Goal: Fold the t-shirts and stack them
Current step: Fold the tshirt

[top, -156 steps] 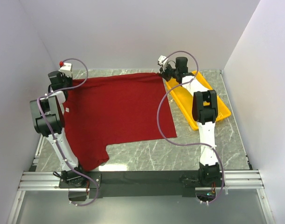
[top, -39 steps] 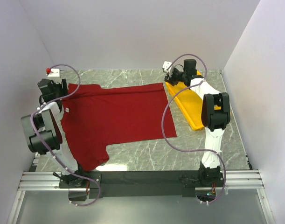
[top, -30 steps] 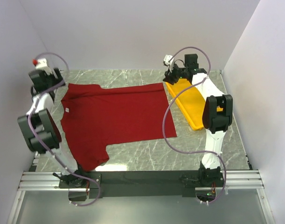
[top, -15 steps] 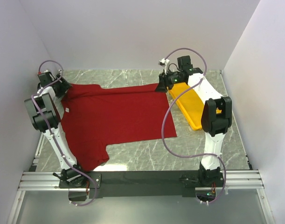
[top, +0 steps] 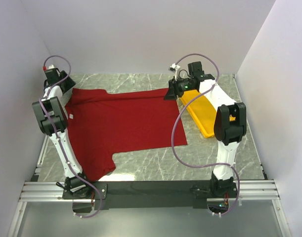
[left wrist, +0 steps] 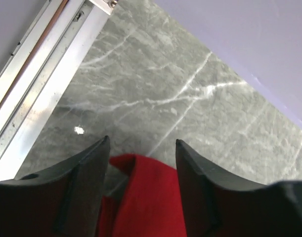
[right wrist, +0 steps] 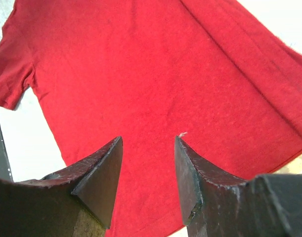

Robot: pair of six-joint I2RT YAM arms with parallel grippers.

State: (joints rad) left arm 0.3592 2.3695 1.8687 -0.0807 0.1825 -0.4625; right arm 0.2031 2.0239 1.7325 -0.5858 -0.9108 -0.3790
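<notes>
Top view: one dark red t-shirt (top: 126,123) lies spread flat on the marble worktop (top: 190,158), left of centre. A sleeve reaches toward the near-left edge, and a small white neck label (top: 70,116) shows on the left side. The far-right corner of the shirt sits just beside the yellow tray (top: 205,111), which lies at an angle on the right.

Left end effector (left wrist: 141,143): at the far-left corner of the worktop, low over the shirt's far-left edge. The fingers are spread, with a raised fold of red cloth between them. The cloth is close against the right finger, and a gap shows at the other. No pinch is visible.

Right end effector (right wrist: 148,140): over the far-right corner of the shirt. The fingers are spread with nothing between them and flat red cloth below.
</notes>
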